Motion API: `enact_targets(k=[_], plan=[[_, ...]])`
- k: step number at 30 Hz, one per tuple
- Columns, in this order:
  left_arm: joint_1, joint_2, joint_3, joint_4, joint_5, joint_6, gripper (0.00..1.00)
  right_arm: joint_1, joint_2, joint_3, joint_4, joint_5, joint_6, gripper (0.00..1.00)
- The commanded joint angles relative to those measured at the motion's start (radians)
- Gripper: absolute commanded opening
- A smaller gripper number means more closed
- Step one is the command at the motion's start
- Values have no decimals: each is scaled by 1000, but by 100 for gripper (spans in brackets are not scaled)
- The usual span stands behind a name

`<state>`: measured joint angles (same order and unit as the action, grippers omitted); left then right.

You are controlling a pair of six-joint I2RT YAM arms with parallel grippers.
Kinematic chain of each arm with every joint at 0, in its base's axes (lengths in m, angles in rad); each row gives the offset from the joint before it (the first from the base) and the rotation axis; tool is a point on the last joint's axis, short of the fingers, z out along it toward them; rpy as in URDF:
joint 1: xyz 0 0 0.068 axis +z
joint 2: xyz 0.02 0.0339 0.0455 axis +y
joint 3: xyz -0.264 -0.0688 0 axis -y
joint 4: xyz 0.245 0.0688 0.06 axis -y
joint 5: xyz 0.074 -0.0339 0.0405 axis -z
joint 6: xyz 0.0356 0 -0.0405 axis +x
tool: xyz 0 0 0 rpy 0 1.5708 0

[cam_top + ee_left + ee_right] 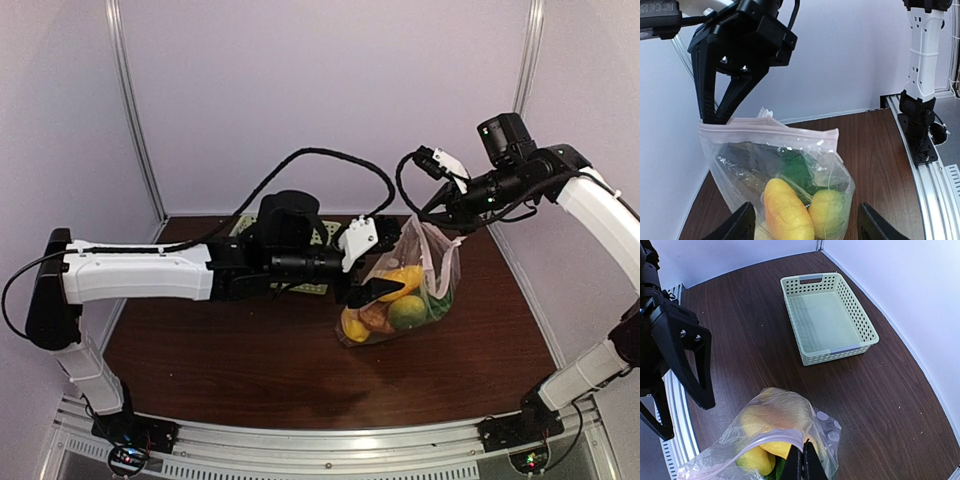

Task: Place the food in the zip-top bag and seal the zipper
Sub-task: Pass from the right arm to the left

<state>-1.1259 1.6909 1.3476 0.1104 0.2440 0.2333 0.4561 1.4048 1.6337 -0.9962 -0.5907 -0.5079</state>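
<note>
The zip-top bag (410, 285) hangs upright with its bottom clear of the table and holds the food (398, 300). In the left wrist view I see a yellow-orange piece (786, 210), a yellow-green round piece (829, 212) and a dark green piece (800, 170) inside it. The zipper (771, 131) runs along the top edge. My right gripper (805, 460) is shut on the bag's top edge and holds it up; it also shows in the top view (443, 222). My left gripper (807, 222) is open, its fingers on either side of the bag's lower part.
The pale green slatted basket (827, 315) stands empty at the back of the brown table (755, 330), partly behind my left arm in the top view (325, 237). White walls close in the back and sides. A metal rail (935, 185) runs along the near edge.
</note>
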Motion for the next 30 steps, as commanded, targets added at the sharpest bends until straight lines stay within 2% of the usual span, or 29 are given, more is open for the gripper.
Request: enact_targets(k=[1,5,12,18,22,30], plan=[[-22,38,49,59,12,-15,74,4,-25,-17,63,38,63,0],[-55,58,49,107,-61,-39,78,4,-30,-28,85,48,82,0],[-66,112,84,144,-312,-115,66,3,-21,-21,89,40,101,0],[-66,141,110,172,-275,-135,67,4,-23,-26,93,46,112,0],[-68,153,118,182,-206,-135,75,4,-20,-29,97,54,114,0],[-95,180,138,178,-246,-108,73,4,-9,-22,104,68,127,0]])
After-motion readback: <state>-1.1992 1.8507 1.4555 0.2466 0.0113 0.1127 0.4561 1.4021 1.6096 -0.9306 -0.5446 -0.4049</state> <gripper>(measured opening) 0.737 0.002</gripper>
